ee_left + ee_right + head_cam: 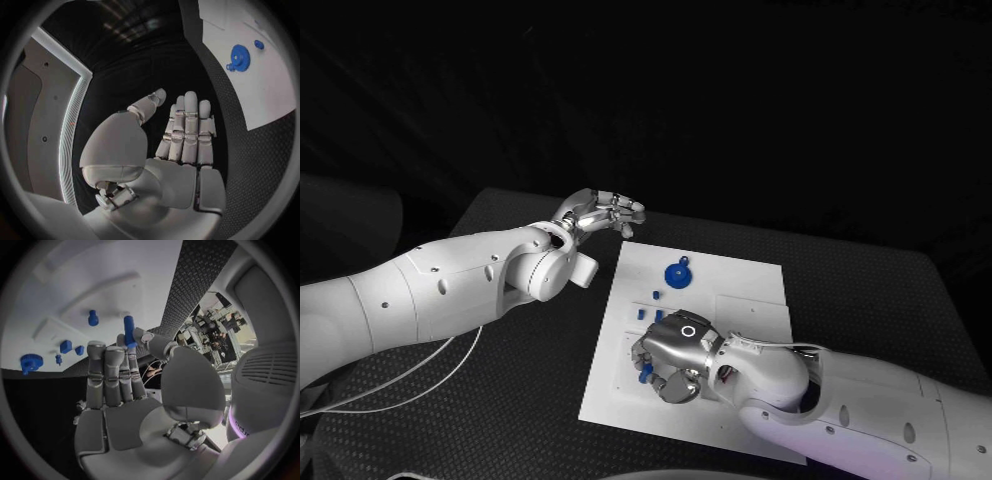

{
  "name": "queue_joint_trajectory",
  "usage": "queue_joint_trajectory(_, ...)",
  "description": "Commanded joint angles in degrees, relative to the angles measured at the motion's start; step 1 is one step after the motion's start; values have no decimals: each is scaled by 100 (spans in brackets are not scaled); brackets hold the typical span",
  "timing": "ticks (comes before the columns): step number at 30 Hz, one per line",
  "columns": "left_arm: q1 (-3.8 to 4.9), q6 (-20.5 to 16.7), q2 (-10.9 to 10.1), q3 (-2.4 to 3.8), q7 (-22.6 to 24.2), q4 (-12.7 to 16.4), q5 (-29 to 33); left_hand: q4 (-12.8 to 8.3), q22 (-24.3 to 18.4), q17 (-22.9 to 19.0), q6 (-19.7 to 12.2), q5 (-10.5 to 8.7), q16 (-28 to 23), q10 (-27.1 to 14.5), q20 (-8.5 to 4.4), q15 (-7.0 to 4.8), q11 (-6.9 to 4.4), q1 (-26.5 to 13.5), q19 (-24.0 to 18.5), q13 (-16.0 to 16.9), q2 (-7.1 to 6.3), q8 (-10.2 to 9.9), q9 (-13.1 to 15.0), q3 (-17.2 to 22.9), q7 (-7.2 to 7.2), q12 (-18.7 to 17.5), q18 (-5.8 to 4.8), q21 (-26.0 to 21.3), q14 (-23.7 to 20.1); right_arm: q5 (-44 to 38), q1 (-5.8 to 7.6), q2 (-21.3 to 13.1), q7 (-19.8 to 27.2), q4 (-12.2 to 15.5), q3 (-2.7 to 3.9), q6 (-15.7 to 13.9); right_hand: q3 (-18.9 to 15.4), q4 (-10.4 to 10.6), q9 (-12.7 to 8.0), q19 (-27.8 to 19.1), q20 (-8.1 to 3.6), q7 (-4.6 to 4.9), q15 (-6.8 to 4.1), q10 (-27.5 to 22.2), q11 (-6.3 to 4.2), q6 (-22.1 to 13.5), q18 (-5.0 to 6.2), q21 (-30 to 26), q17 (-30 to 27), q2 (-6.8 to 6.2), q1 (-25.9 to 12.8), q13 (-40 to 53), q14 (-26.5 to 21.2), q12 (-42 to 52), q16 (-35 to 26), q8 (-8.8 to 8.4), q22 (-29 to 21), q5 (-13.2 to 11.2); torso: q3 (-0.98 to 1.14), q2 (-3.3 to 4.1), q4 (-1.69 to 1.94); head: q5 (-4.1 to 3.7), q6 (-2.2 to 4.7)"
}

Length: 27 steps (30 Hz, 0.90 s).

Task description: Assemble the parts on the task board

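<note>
No legible text, label, brand, number or sign is appearing in any view, apart from some partly visible lettering on the robot's own body. The flat white rectangular task board [733, 290] is showing faint raised outlines only, with no readable marking, and the small blue plastic parts [678, 275] on it are carrying no lettering that can be read.

A black table [531, 400] with a fine woven texture spreads under everything, its surface dark and matte. Thin white cables [401, 375] run in a loose curve across the table's near left part. Beyond the table's far edge the background is dark.
</note>
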Motion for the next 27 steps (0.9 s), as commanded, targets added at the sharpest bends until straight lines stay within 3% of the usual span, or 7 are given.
queue_joint_trajectory(1, 3, 66, 4, 4, 58, 18, 35, 26, 9, 9, -35, 31, -41, 22, 8, 8, -11, -35, 35, -7, -10, 17, -5, -18, -9, -9, 90, -19, 44, -191, -6, 4, -38, -11, -2, 65, 33, -8, 8, 36, -6, -7, -49, 90, -18, 34, 400, 24, 5, 62, 58, 155, -6, 14, 25, 16, 103, 13, 2, 3, -4, -9, -2)
queue_joint_trajectory(12, 3, 76, 4, 4, 53, 18, 35, 28, 12, 15, -41, 30, -46, 22, 8, 9, -11, -37, 36, -8, -9, 15, -7, -19, -7, -9, 89, -23, 44, -318, -6, -9, -85, -33, -2, 115, 38, -17, 11, 37, -6, -9, -50, 94, -19, 38, 400, 29, 8, 59, 58, 160, -4, 14, 27, 17, 103, 13, -1, -2, 2, -8, -8)
queue_joint_trajectory(27, 3, 78, 13, 4, 50, 21, 35, 30, 16, 24, -48, 29, -54, 22, 9, 9, -11, -38, 37, -10, -8, 13, -8, -20, -4, -9, 88, -28, 44, -246, -5, -2, 22, -44, -15, 408, 40, -28, 17, 36, -4, -10, -50, 98, -19, 42, 400, 35, 12, 57, 48, 166, -4, 12, 30, 17, 104, 13, -5, -2, 1, 1, -34)
